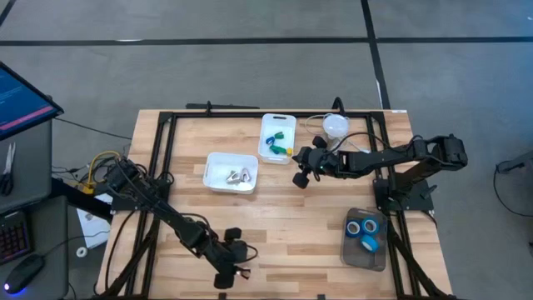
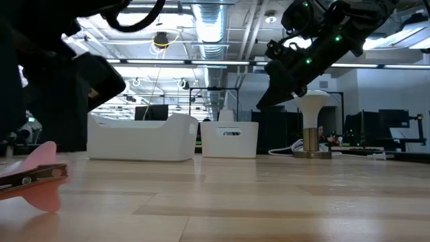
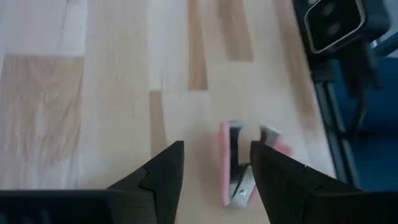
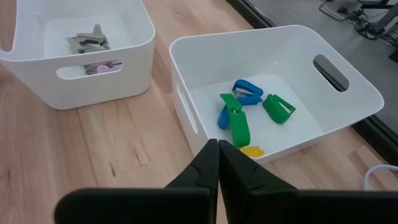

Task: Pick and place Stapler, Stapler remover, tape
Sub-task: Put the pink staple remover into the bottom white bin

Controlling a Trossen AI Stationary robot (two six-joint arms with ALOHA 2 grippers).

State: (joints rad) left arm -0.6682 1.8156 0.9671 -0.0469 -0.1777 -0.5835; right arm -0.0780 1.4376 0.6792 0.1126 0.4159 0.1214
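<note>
While the left gripper (image 1: 236,271) hangs with fingers apart at the wooden table's (image 1: 291,217) near edge, the clenched right gripper (image 1: 301,177) waits near the far white plastic tub (image 1: 278,137). Three blue tape rolls (image 1: 366,232) sit in a grey tray (image 1: 366,258) near the right edge.

Low view: a pink stapler remover (image 2: 37,176) lies flat.

Left wrist view: it lies beside one finger (image 3: 283,180), its long axis along the fingers.

Right wrist view: green and blue staplers (image 4: 239,115) fill one tub; grey metal pieces (image 4: 87,42) fill the other tub (image 4: 74,78).

no readable text, labels, brand names or nos. anywhere. blue monitor screen (image 1: 21,102) beside the tabletop (image 1: 283,221) shows content but too small to read. white tubs (image 4: 267,93) carry no markings.
</note>
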